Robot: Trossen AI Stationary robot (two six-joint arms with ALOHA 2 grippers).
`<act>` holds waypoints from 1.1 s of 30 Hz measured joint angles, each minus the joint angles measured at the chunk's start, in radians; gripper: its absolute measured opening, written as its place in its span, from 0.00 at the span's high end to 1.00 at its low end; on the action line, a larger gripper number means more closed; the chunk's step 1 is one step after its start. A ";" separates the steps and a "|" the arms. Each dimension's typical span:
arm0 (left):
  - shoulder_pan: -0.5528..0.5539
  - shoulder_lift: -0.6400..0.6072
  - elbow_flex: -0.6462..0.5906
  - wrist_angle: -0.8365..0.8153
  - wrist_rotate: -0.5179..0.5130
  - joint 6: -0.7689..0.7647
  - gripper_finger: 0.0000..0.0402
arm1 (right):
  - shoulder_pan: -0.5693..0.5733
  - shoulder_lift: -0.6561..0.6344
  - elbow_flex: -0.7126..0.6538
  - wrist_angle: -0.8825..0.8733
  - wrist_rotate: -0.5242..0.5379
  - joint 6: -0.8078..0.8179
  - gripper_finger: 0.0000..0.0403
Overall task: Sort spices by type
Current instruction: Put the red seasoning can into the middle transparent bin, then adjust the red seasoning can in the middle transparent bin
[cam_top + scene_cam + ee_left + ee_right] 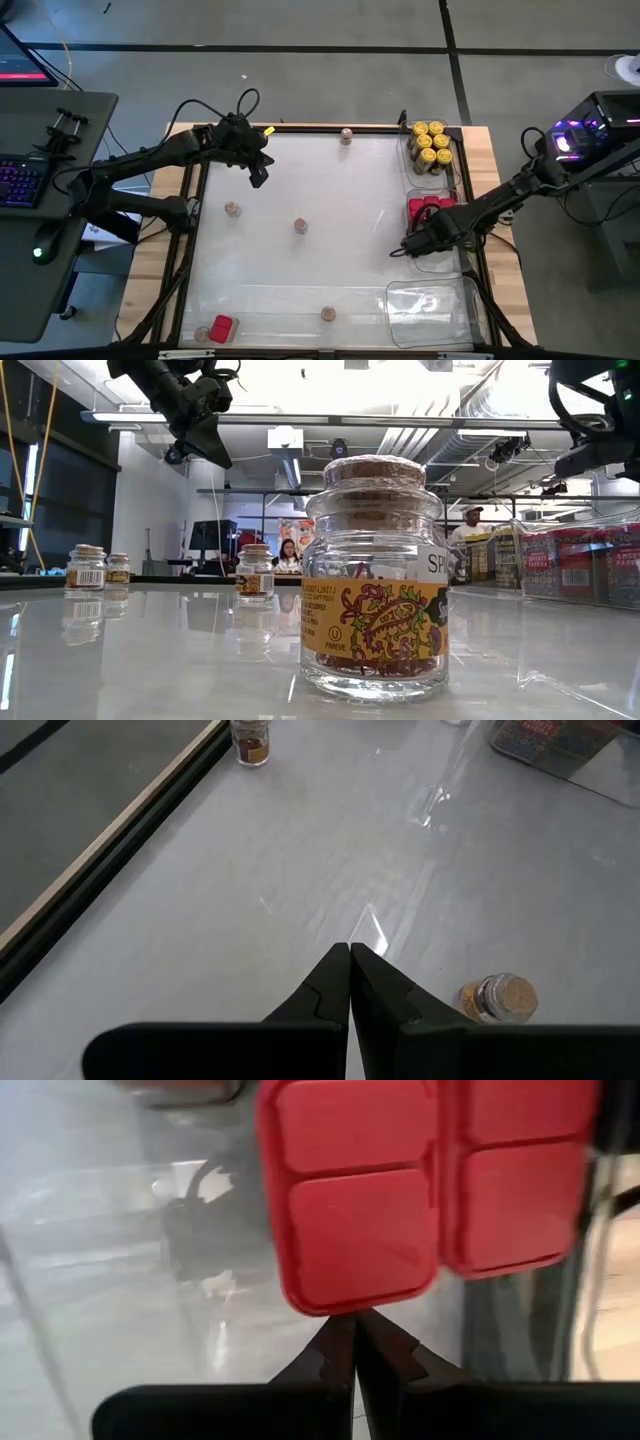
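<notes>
Nearest the low camera, one cork jar (375, 575) is seen upright on the white table (300, 280), at its front edge (327, 313). At the front left corner a red tin (221, 326) is found with another cork jar (203, 334) just beside it. At the front right an empty clear tray (430, 305) is set.

Farther in, two cork jars are spread over the middle of the table, one at the centre (299, 226) and one to the left (231, 209). To the right, the right gripper (408, 245) is held with its fingers pressed together and nothing between them, at the near edge of the middle tray (455, 262). Two red tins (352, 1190) are seen lying side by side just beyond its tips, in that tray (425, 208).

Toward the back, the left gripper (259, 178) is held above the table's left rear part, its fingers (348, 982) likewise closed on nothing. At the back right, yellow-lidded jars (431, 143) are grouped in a tray. One cork jar (346, 135) is left at the back edge, apart from the rest.
</notes>
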 joint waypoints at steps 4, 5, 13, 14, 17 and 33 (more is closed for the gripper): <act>0.000 0.000 0.000 0.000 0.000 0.007 1.00 | 0.000 0.000 0.000 -0.020 0.035 0.047 1.00; 0.000 0.000 0.000 0.000 0.000 0.008 1.00 | 0.000 0.000 0.000 -0.017 0.038 0.049 1.00; 0.000 0.000 0.000 0.001 0.000 0.008 1.00 | 0.000 -0.002 0.017 -0.005 0.006 -0.005 1.00; 0.000 0.000 0.000 0.001 0.000 0.008 1.00 | 0.000 -0.002 0.028 -0.005 -0.012 -0.029 1.00; 0.000 0.000 0.000 0.001 0.000 0.008 1.00 | 0.001 -0.002 0.043 -0.008 -0.093 -0.118 1.00; 0.000 0.000 0.000 -0.007 0.000 0.004 1.00 | -0.028 -0.002 -0.065 -0.086 -0.135 -0.126 1.00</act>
